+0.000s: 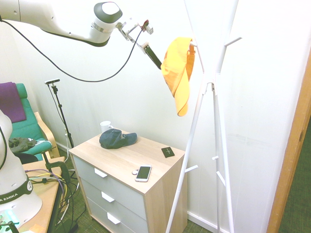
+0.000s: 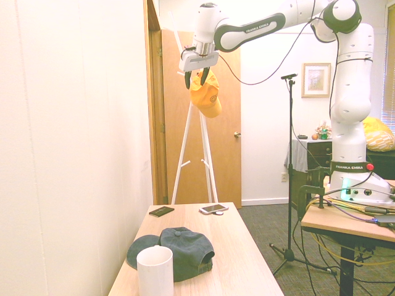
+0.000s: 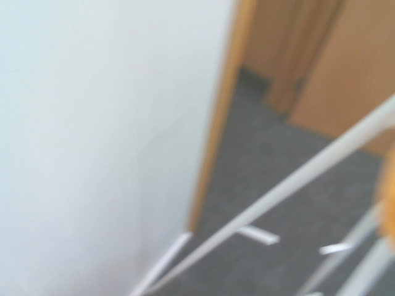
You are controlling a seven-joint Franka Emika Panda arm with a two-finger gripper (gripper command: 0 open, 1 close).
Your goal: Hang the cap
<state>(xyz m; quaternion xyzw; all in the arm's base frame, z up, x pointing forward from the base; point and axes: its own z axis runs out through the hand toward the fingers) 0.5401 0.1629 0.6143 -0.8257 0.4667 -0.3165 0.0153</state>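
My two fingers (image 2: 204, 76) stand wide apart, gripping nothing. Right by my fingertips the orange-yellow cap (image 1: 178, 73) hangs on a peg of the white coat rack (image 2: 186, 145), curved brim down, round emblem on its front. Well below me, the dark navy cap (image 1: 117, 139) and white mug (image 2: 155, 271) sit on the wooden dresser (image 1: 116, 160); the rack's poles rise close beside my hand.

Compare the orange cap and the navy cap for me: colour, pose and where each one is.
The orange cap is bright yellow-orange, while the navy cap is dark blue. The orange cap hangs on the white stand with its brim pointing down; the navy cap sits on the wooden dresser, brim out to one side. The orange cap has a round emblem on its front; none shows on the navy cap. Both are baseball caps with curved brims.
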